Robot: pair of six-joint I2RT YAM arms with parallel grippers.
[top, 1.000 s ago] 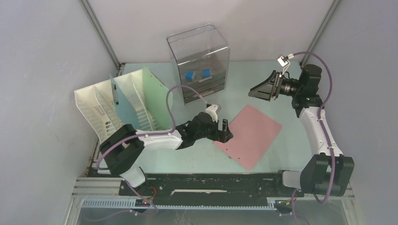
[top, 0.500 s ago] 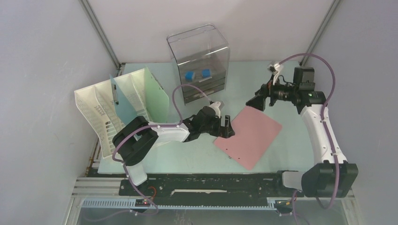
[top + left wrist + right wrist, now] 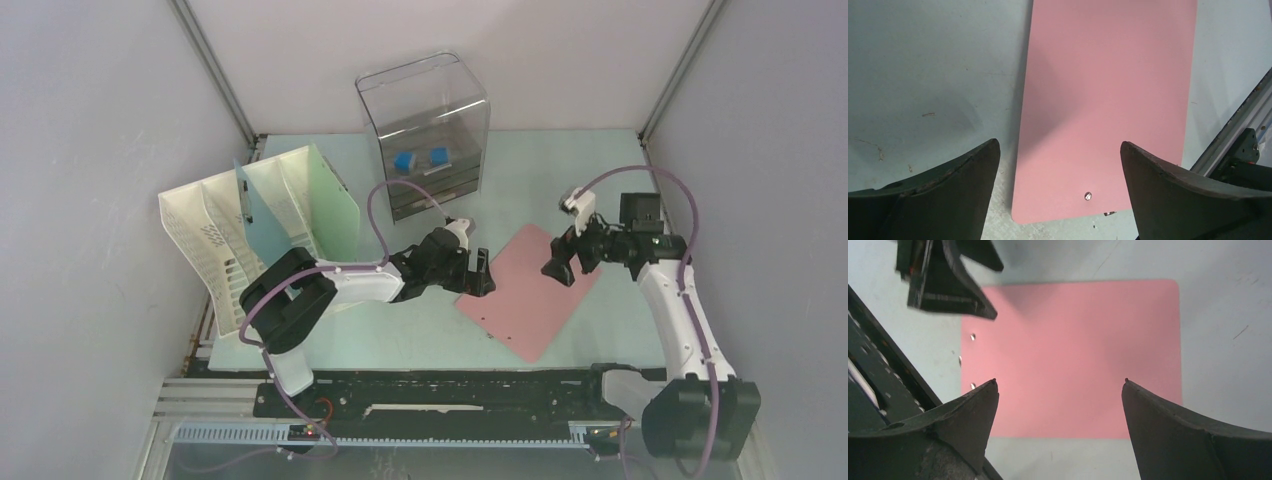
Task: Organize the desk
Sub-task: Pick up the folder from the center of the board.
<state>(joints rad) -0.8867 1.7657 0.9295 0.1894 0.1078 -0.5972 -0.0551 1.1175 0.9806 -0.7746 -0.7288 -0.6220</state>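
Observation:
A pink sheet (image 3: 525,295) lies flat on the pale mint desk (image 3: 400,330), right of centre. My left gripper (image 3: 482,273) hovers open at the sheet's left edge; the left wrist view shows the pink sheet (image 3: 1108,100) between the spread fingers (image 3: 948,195), nothing held. Open too, my right gripper (image 3: 556,266) hangs over the sheet's right part; in its own view the pink sheet (image 3: 1073,355) fills the gap between the fingers (image 3: 1173,425), and the left gripper (image 3: 948,280) shows at top left.
A white slotted file rack (image 3: 215,240) holding green and blue sheets (image 3: 325,205) stands at the left. A clear drawer box (image 3: 425,135) with blue items stands at the back centre. The black rail (image 3: 450,395) runs along the front edge. Grey walls enclose the sides.
My right arm has swung down and toward the front from the back right to hover over the pink sheet. The left gripper moved slightly down at the sheet's edge, then held still.

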